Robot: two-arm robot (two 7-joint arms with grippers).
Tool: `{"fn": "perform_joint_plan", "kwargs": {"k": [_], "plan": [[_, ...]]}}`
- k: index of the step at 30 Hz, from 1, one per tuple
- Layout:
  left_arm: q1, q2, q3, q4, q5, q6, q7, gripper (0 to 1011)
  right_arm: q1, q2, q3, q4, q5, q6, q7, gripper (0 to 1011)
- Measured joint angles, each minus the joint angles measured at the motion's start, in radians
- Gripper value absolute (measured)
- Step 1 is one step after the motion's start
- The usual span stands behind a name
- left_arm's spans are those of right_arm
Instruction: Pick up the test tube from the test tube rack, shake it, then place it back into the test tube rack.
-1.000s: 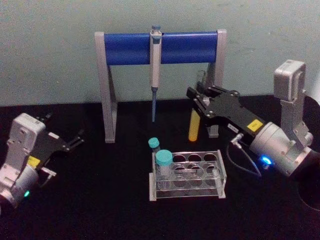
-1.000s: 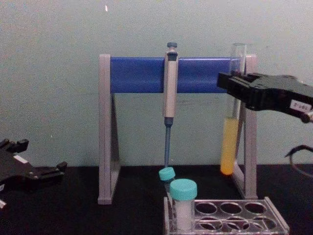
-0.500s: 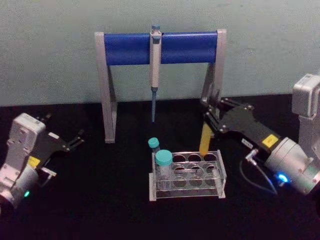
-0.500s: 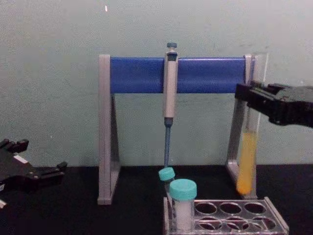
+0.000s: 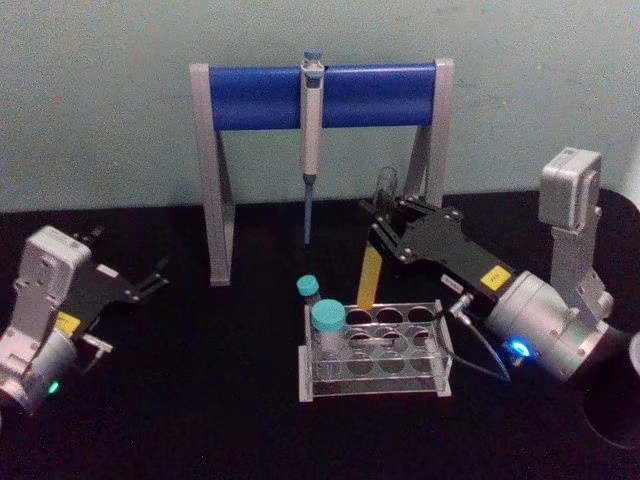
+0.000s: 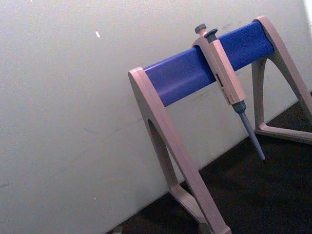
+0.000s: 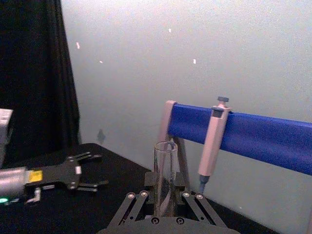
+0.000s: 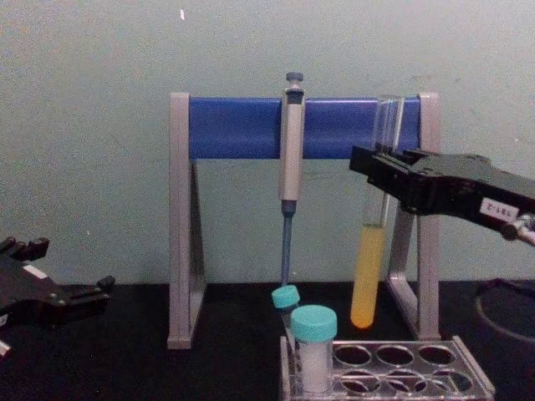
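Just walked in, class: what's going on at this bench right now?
The right claw grips the test tube by its upper part and holds it, slightly tilted, just above the rack. The yellow liquid sits in the tube's lower part, and its bottom is not in any hole yet. The left claw rests open, off to the left, holding nothing.

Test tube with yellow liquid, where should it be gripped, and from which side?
Grip the test tube high, on clear glass above the liquid, from the side, as the right gripper does near the test tube rack. It is upright and uncapped, so a side pinch likely keeps it from spilling. The left gripper sits parked at left.
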Motion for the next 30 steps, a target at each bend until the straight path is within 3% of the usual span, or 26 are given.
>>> {"fn": "perform_joint_plan", "kwargs": {"k": [11, 23, 30], "plan": [[0.0, 0.0, 0.0, 0.0, 0.0, 0.0, 0.0, 1001, 0.038, -0.019, 0.018, 0.052, -0.032, -0.015, -0.037, 224], [0.0, 0.0, 0.0, 0.0, 0.0, 0.0, 0.0, 1001, 0.022, -0.013, 0.043, 0.038, -0.038, -0.013, -0.043, 224], [0.0, 0.0, 0.0, 0.0, 0.0, 0.0, 0.0, 1001, -0.022, 0.016, 0.07, -0.01, -0.043, 0.002, -0.057, 224]]}}
